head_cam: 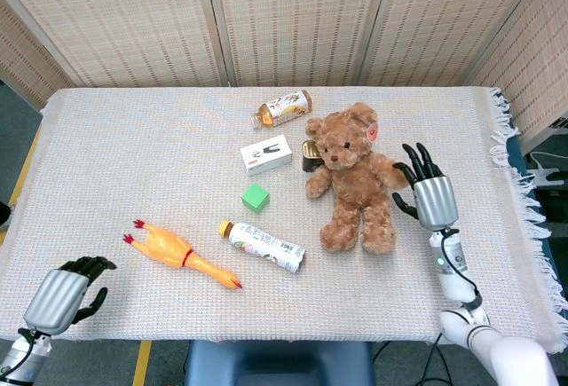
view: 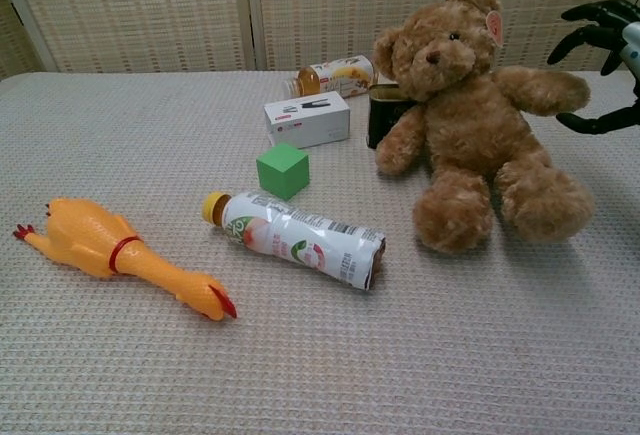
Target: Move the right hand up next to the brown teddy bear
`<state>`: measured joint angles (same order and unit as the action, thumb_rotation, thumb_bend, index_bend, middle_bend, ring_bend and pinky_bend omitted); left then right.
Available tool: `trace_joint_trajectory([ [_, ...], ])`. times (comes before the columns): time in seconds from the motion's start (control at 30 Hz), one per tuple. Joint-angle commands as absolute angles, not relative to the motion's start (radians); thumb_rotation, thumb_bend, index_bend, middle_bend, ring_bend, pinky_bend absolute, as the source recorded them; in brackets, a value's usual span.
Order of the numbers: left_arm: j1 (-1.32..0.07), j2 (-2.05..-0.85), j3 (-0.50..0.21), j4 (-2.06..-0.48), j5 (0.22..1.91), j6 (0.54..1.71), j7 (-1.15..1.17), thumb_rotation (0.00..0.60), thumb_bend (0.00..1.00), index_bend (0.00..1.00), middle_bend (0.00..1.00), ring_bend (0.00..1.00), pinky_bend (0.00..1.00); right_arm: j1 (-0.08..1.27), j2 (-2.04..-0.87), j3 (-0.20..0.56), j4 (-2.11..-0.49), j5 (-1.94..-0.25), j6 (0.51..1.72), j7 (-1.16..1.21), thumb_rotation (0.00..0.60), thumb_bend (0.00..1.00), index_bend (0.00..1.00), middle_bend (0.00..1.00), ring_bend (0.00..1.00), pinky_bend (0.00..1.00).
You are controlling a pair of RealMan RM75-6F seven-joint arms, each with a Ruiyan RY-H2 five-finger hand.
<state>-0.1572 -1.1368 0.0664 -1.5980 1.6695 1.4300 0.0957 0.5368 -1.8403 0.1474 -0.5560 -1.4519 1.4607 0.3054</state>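
Observation:
The brown teddy bear [head_cam: 353, 177] [view: 473, 115] sits upright right of the table's middle, arms spread. My right hand [head_cam: 429, 193] [view: 603, 65] hovers just right of the bear's outstretched arm, fingers apart and pointing up, holding nothing; a small gap separates its fingers from the paw. At the near left corner, over the table, my left hand [head_cam: 64, 295] hangs with its fingers curled in and nothing in them.
A yellow rubber chicken [head_cam: 181, 255], a lying drink bottle [head_cam: 264, 246], a green cube [head_cam: 256, 197] and a white box [head_cam: 265, 154] lie left of the bear. A dark can [view: 388, 115] stands and an amber bottle [head_cam: 281, 108] lies behind it. The cloth's fringed edge [head_cam: 519, 191] runs at right.

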Motion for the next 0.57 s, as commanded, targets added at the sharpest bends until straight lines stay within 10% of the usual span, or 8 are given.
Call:
trace_joint_trajectory([
  [0.03, -0.153, -1.136, 0.062, -1.597, 1.669, 1.442, 0.095, 0.6, 0.45, 0.34, 0.32, 0.31, 0.47, 0.303, -1.319, -0.016, -1.388, -1.43, 1.448, -0.084, 0.6, 0.13, 0.09, 0.05, 0.0, 0.34],
  [0.57, -0.156, -1.154, 0.061, -1.607, 1.672, 1.429, 0.15, 0.6, 0.45, 0.33, 0.32, 0.31, 0.47, 0.133, -1.128, -0.088, -1.584, -1.524, 1.568, -0.07, 0.6, 0.13, 0.18, 0.09, 0.0, 0.26],
])
